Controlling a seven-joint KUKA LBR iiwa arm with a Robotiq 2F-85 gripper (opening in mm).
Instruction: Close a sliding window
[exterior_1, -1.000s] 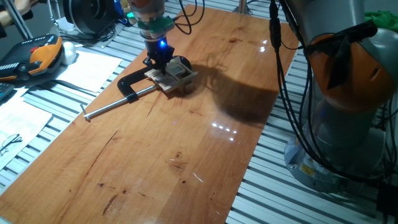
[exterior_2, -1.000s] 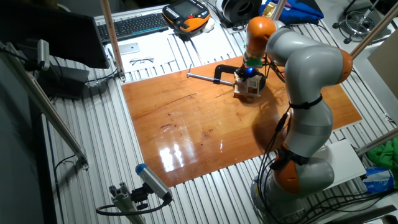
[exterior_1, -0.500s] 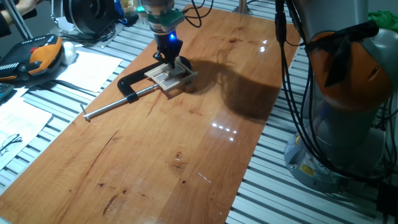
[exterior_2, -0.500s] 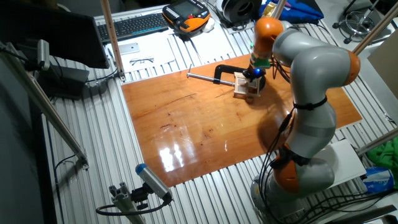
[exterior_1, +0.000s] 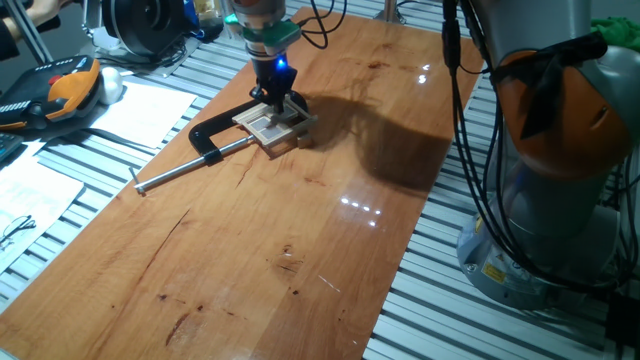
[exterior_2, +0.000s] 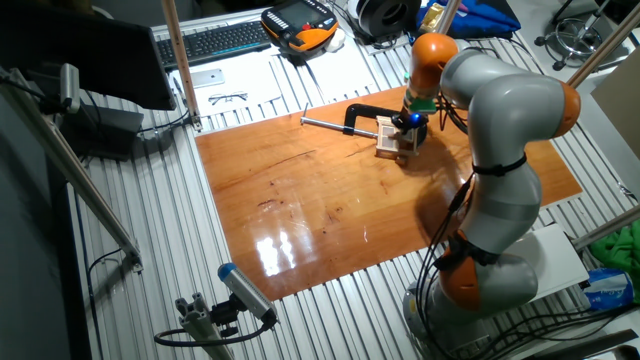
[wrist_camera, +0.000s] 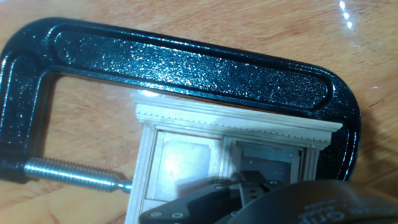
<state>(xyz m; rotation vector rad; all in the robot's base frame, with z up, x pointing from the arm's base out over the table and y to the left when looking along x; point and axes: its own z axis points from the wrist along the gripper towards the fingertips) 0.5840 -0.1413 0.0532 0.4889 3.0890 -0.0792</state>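
1. Pale wood: the sliding window (exterior_1: 272, 125) lies on the table (exterior_1: 330, 220), held in the black C-clamp (wrist_camera: 186, 62).
2. Over the last second my gripper (exterior_1: 276, 99) has shifted from the frame's left end toward its right end.
3. Probably I'm pushing the sash closed.
4. My jaws are shut, with nothing between them.
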